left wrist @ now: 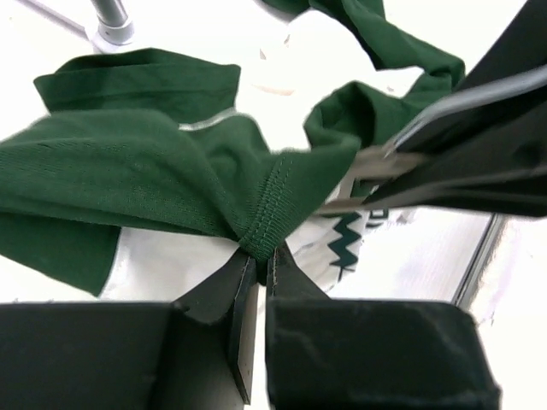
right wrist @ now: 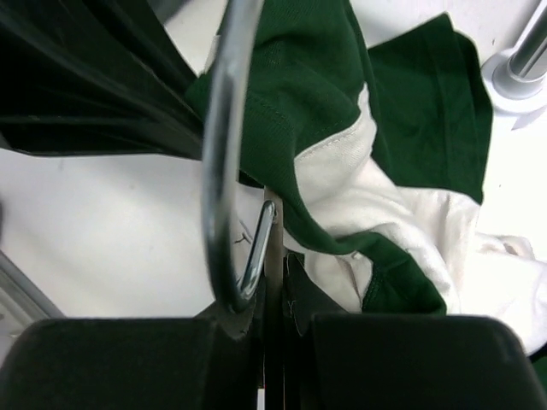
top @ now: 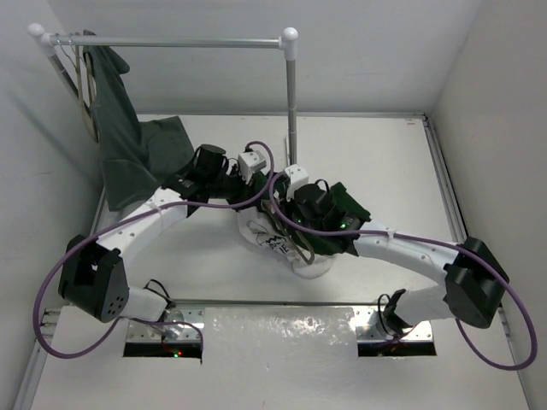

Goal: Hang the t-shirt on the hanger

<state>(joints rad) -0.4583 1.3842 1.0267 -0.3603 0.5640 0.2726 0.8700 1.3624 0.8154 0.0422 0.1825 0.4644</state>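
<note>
The t-shirt (top: 275,242) lies bunched near the middle of the desk (top: 410,171), just in front of the rack post (top: 292,111) that stands by the far edge; bare white surface stretches from the shirt toward the right edge and the far-right corner, while a grey-green garment (top: 128,145) hangs from the rail (top: 171,41) over the far-left corner and drapes onto the desk; plain white walls close in the left, far and right sides. The left tool (left wrist: 261,260) is clenched on a stitched green hem of the shirt; the right tool (right wrist: 273,256) is clamped on the flat brown body of the hanger (right wrist: 215,171), which crosses above the shirt's collar area. Dark print (left wrist: 342,243) marks the white panel; it is too small to read.
</note>
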